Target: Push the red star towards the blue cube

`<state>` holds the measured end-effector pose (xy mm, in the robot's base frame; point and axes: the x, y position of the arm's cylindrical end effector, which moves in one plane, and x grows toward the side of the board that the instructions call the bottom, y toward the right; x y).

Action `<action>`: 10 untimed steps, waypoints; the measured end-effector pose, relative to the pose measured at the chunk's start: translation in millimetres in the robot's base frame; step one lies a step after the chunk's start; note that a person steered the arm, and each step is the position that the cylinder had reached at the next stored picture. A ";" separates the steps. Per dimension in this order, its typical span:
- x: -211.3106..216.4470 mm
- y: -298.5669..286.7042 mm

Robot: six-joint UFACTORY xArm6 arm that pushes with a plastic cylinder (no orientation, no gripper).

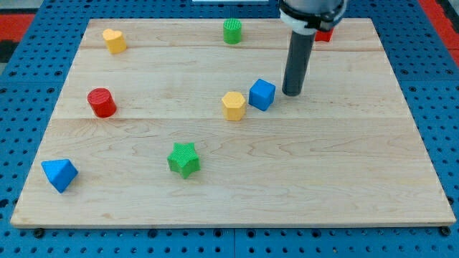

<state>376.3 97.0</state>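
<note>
The blue cube (262,94) sits near the board's middle, touching or almost touching a yellow hexagonal block (234,105) on its left. My tip (292,93) rests on the board just to the right of the blue cube, a small gap apart. A red block (325,34), mostly hidden behind the rod, peeks out at the view's top right; its shape cannot be made out.
A red cylinder (102,102) stands at the left. A yellow block (114,41) is at the top left, a green cylinder (232,31) at the top middle, a green star (184,159) below the middle, a blue triangular block (59,174) at the bottom left.
</note>
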 end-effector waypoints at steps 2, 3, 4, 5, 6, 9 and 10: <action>9.7 -31.6; 3.2 -32.3; -26.0 -22.0; -22.6 35.3; -19.6 92.7; -87.3 171.4; -151.0 157.0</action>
<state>225.4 254.0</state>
